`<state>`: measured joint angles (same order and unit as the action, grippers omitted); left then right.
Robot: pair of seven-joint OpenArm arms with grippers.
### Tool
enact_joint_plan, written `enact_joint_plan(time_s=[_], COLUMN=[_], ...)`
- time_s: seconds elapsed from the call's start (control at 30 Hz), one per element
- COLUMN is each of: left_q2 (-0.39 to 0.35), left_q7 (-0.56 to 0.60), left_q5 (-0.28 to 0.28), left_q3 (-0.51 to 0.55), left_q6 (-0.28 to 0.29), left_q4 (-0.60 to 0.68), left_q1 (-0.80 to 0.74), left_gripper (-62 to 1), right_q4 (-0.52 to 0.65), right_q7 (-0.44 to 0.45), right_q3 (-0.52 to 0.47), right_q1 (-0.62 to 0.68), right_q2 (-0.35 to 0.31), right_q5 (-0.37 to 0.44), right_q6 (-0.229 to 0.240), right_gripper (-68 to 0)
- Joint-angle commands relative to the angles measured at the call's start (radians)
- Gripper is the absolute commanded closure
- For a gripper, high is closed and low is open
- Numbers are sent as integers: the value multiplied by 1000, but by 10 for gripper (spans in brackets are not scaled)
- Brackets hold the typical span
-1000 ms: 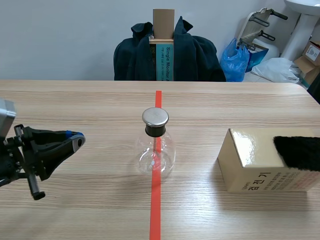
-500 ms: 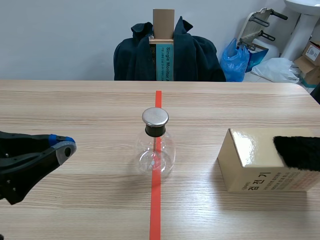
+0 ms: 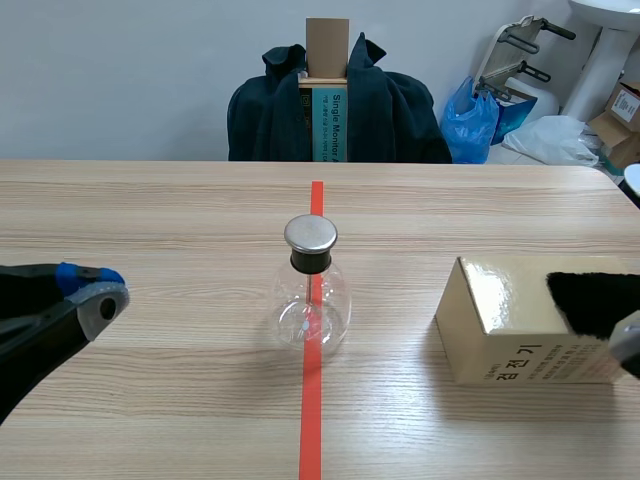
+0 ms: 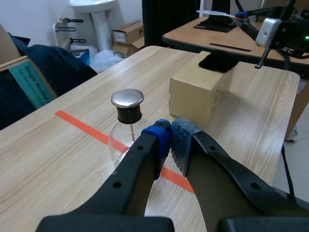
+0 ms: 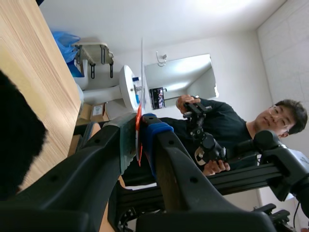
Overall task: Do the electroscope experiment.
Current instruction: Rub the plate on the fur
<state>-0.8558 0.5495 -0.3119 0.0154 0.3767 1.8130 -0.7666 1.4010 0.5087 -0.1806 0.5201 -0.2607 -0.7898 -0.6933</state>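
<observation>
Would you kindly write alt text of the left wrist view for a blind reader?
The left gripper, shut, points at a glass electroscope flask standing on the red tape line; beyond it, a cardboard box carries black fur.

Flask (image 3: pixel 311 295) mid-table on tape line (image 3: pixel 312 420), box (image 3: pixel 520 330) to its right with fur piece (image 3: pixel 597 302) on the box's right end, left gripper (image 3: pixel 98 290) well left of flask, right gripper (image 5: pixel 138 126) pinching thin strip (image 5: pixel 141 72), draped chair (image 3: pixel 335 110) behind table (image 3: pixel 150 210).
</observation>
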Motion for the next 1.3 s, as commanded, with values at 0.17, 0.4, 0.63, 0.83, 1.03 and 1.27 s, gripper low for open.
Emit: enact_joint_plan(time_s=[0.17,0.4,0.63,0.83,1.03,1.27], left_q2=[2,2,2,2,2,2], left_q7=[-19,-20,-54,-84,-91,-91], left_q5=[-3,33,47,48,67,67], left_q3=[-7,-5,19,21,21,21], left_q6=[2,-69,-76,-76,-76,-76], left_q4=[-8,-8,-8,-8,-8,-8], left_q1=[19,22,22,22,22,22], left_gripper=[-438,-623,-623,-623,-623,-623], right_q4=[-96,-159,-163,-164,-164,-164], right_q7=[3,3,0,15,22,108], right_q3=[40,40,40,40,40,57], right_q1=[-5,-2,21,61,72,73], right_q2=[-13,-13,-13,-13,-13,-10], right_q5=[-37,-44,-61,-78,-78,-83], right_q6=[-51,-78,-78,-77,-77,-77], right_gripper=[-6,-6,-6,-6,-6,-6])
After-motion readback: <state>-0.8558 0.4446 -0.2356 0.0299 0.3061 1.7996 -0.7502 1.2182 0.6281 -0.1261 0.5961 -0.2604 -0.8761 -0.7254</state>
